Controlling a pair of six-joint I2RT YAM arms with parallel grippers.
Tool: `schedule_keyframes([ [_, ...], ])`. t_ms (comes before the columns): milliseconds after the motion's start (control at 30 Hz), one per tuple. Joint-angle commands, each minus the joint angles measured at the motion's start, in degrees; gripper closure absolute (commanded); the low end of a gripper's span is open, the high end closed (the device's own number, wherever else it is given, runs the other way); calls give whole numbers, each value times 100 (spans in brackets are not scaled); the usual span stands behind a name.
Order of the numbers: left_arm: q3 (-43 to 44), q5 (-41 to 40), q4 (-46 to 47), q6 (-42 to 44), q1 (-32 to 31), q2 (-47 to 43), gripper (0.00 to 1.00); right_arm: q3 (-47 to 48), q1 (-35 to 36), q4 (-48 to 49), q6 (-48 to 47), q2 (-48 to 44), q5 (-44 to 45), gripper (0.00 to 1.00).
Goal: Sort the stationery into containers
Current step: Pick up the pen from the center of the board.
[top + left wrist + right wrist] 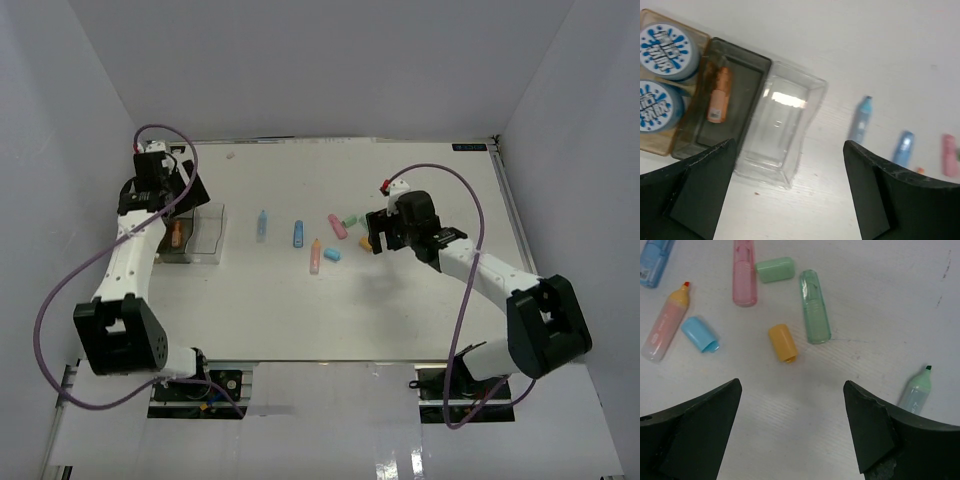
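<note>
My left gripper point(790, 200) is open and empty above the row of bins point(195, 238). The tan bin point(700, 37) holds two blue-and-white rolls point(667, 45). The smoky bin point(747, 80) holds an orange highlighter point(719, 95). The clear bin point(780, 125) is empty. My right gripper point(792, 425) is open and empty just above the table, near an orange cap point(783, 343). Around the cap lie a green highlighter point(815, 306), a green cap point(775, 269), a pink highlighter point(744, 272), a blue cap point(700, 333) and an uncapped pink-orange highlighter point(666, 324).
Two blue highlighters point(262, 224) point(298, 233) lie between the bins and the cluster. An uncapped mint highlighter point(917, 390) lies to the right of my right gripper. White walls enclose the table on the left, back and right.
</note>
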Motion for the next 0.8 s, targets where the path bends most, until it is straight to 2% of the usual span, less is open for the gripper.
schedule_keyframes([
  [0, -473, 1438, 366, -515, 8, -945, 2, 659, -262, -57, -235, 550, -170, 13],
  [100, -931, 2011, 762, -683, -44, -1552, 2, 1126, -342, -119, -630, 1130, -223, 20],
  [233, -1186, 2268, 824, -710, -316, -1939, 2, 1635, -412, -181, -893, 1955, -232, 27],
  [367, -1379, 2365, 895, -692, -422, -2089, 2, 2022, -421, -198, -1008, 2458, -470, 29],
  [400, -1406, 2443, 886, -692, -623, -2098, 2, 2066, -421, -198, -1026, 2616, -505, 29],
  [567, -1450, 2620, 886, -683, -791, -2107, 2, 2225, -430, -198, -1043, 2995, -418, 31],
  [767, -1459, 2699, 974, -894, -1099, -2072, 2, 2102, -491, -163, -1043, 3224, -320, 39],
])
